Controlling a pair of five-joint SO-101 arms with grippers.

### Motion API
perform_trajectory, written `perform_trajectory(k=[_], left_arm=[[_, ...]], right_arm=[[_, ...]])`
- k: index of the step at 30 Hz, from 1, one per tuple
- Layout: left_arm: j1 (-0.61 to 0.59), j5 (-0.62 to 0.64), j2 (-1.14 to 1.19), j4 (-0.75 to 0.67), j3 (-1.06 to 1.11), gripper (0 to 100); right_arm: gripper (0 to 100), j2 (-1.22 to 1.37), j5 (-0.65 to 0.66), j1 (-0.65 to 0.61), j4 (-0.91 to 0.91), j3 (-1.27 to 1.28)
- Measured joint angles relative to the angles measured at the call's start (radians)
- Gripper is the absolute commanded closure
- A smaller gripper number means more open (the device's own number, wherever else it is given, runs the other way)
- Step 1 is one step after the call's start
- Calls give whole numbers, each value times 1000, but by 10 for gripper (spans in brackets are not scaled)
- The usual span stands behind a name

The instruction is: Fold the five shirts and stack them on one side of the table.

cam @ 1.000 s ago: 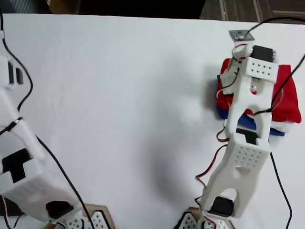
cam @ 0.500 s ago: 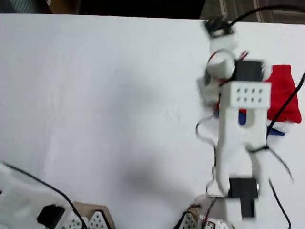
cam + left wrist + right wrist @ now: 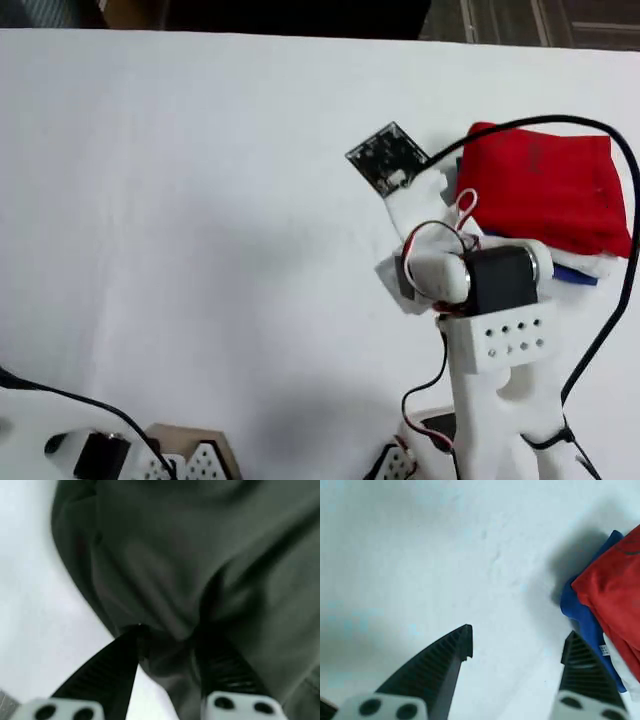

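Retreat is the change: my right arm has swung back off the stack, so the red shirt (image 3: 540,185) lies uncovered at the right side of the table (image 3: 200,200), with a blue shirt (image 3: 570,272) and a white shirt (image 3: 600,265) under it. My left arm has slid nearly out at the near left corner. My right claw (image 3: 518,635) gapes wide over bare table just beside the stack, touching nothing. My left claw (image 3: 170,630) is clenched on a bunched fold of a dark shirt (image 3: 190,555). A small tag (image 3: 605,650) at the stack's edge carries print too small to read.
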Motion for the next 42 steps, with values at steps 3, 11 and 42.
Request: perform_trajectory(k=[3, 11, 42], left_arm=[[21, 0, 14, 0, -2, 830], [138, 0, 17, 123, 2, 973], [1152, 265, -859, 577, 11, 975]], right_arm=[[709, -12, 0, -3, 0, 31], [709, -12, 0, -3, 0, 43], [707, -12, -60, 143, -227, 173]])
